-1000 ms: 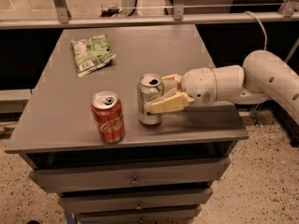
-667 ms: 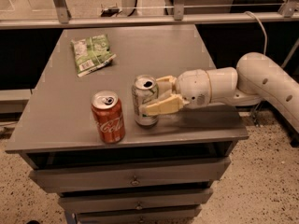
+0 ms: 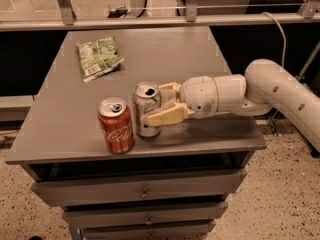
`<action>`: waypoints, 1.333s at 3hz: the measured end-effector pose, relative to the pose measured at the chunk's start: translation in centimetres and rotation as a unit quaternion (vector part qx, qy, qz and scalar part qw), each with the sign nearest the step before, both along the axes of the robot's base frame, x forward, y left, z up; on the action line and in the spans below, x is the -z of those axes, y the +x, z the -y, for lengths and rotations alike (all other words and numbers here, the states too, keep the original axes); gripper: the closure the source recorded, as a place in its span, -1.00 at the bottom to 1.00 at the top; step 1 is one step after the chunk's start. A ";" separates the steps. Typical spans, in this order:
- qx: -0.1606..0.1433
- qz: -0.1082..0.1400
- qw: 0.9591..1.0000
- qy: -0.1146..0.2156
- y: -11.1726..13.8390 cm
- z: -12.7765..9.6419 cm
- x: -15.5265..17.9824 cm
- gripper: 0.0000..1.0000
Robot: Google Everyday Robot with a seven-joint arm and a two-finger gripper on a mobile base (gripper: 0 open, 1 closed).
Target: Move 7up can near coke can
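since a second ago the gripper [image 3: 156, 103] has slid the 7up can [image 3: 146, 109] left along the front part of the table [image 3: 165, 54], so the gap to the coke can [image 3: 116, 125] has closed to a sliver; the coke can has not moved.

the 7up can is silver-white with green print and a small red mark on its side. it stands upright near the front edge, a little left of the middle, with its silver top showing a dark open mouth. the coke can is red with white script, also upright, just beside it on the left and a touch nearer the front edge. whether the two touch cannot be told.

the gripper reaches in from the right, its two tan fingers [image 3: 167, 116] closed round the 7up can, one across the front of the can and one behind it. the white arm [image 3: 280, 89] runs off past the right edge.

what is inside either can cannot be seen. the drawers [image 3: 142, 191] under the table are shut, so their contents are hidden.

count: two cans, one of each kind; one green bag [image 3: 98, 58], lying flat toward the back left corner; one gripper; three drawer fronts, the lowest cut off at the bottom.
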State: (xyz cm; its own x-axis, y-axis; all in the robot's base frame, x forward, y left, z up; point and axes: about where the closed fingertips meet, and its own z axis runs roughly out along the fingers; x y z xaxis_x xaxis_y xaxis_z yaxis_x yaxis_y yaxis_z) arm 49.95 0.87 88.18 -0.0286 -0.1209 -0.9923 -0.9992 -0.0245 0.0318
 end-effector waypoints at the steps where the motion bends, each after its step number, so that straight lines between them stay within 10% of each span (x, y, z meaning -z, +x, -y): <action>1: -0.003 0.000 1.000 0.003 -0.3 -0.3 -0.2 0.67; 3: -0.002 -0.007 1.000 0.003 -0.5 -0.1 0.0 -0.73; 4: 0.005 -0.010 1.000 -0.001 -0.4 0.4 0.2 -1.00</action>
